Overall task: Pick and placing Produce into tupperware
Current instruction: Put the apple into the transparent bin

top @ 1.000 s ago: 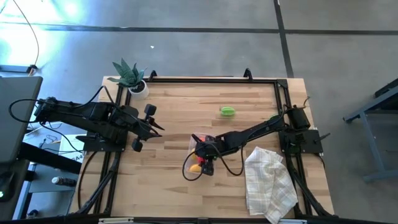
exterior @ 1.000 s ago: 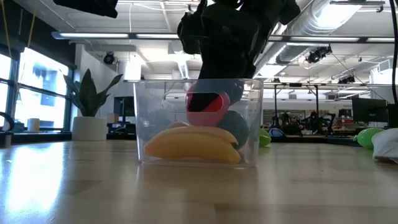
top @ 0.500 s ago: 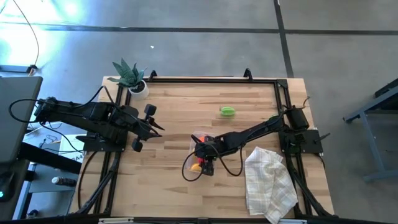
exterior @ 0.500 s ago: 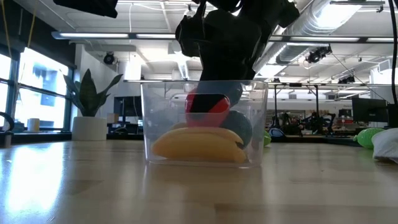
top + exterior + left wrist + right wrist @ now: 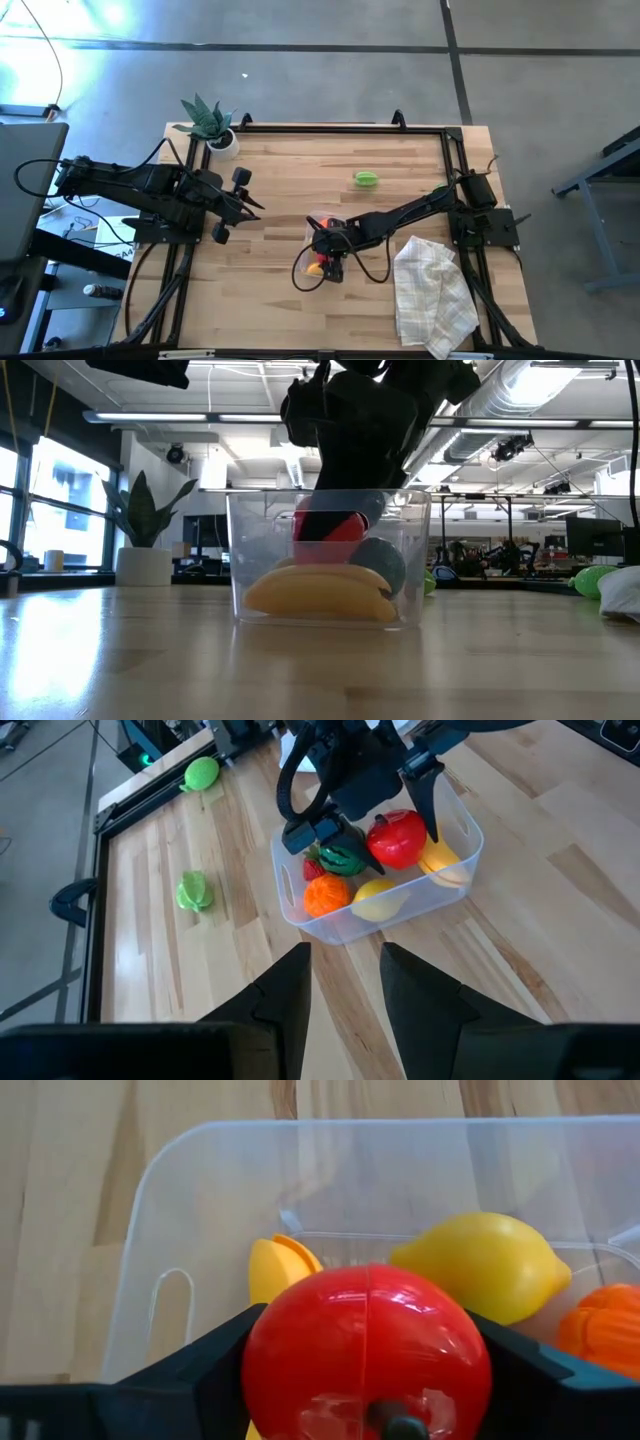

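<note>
The clear tupperware tub [image 5: 466, 824] stands mid-table, seen side-on in the low view [image 5: 262, 550]. In it lie a banana [image 5: 318, 592], a lemon [image 5: 485, 1265], an orange [image 5: 325, 896] and a dark green piece [image 5: 342, 860]. My right gripper [image 5: 365, 1375] reaches down into the tub, opening around a red round fruit [image 5: 365, 1330]. My left gripper [image 5: 252, 208] waits open by the table's left side. A green piece [image 5: 366, 179] lies on the bare wood toward the far edge. My right gripper has the red round fruit [image 5: 397, 837] between its two fingers [image 5: 205, 1370], one on each side of its widest part. It comes slanting down from the table's right. The fruit sits inside the tub's walls above the banana [image 5: 328, 525]; whether it rests on the other pieces I cannot tell.
A white checked cloth [image 5: 432, 292] lies near the table's right near corner. A potted plant [image 5: 210, 122] stands at the far left corner. Another green piece [image 5: 202, 772] lies by the table frame. Bare wood spreads around the tub.
The tub has slid a little toward the table's right in the low view, then stopped. My right gripper is opening around the red fruit inside it.
</note>
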You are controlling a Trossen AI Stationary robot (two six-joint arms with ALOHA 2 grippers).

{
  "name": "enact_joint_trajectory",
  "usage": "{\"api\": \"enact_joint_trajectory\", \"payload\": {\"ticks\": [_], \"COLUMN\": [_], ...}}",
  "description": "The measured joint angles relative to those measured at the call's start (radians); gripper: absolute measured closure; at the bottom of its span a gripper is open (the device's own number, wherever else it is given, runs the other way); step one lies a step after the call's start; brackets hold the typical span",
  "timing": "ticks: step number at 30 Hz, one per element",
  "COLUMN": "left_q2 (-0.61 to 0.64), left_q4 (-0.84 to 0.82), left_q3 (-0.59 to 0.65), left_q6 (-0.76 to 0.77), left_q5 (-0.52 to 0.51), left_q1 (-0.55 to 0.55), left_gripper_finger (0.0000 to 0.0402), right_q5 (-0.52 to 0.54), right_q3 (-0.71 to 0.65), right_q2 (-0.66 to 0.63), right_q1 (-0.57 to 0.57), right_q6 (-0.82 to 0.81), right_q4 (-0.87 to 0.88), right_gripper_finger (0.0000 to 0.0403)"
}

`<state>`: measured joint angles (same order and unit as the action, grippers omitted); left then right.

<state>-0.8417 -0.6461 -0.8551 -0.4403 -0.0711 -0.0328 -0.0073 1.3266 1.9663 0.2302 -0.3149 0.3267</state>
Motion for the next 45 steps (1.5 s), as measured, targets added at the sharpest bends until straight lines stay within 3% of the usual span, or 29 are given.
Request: {"api": "enact_joint_trajectory", "payload": {"ticks": [21, 37, 45], "left_q2": [0.000, 0.000, 0.000], "left_q4": [0.000, 0.000, 0.000], "left_q3": [0.000, 0.000, 0.000], "left_q6": [0.000, 0.000, 0.000], "left_q5": [0.000, 0.000, 0.000], "left_q1": [0.000, 0.000, 0.000], "left_gripper_finger": [0.0291, 0.0291, 0.0291], "right_q5": [0.000, 0.035, 0.037], "right_q3": [0.000, 0.000, 0.016], "right_q2": [0.000, -0.001, -0.022], "right_q1": [0.000, 0.000, 0.000], "right_q6": [0.011, 0.036, 0.016], "right_q4": [-0.009, -0.008, 0.012], "right_gripper_finger": [0.0113, 0.0064, 0.0059]}}
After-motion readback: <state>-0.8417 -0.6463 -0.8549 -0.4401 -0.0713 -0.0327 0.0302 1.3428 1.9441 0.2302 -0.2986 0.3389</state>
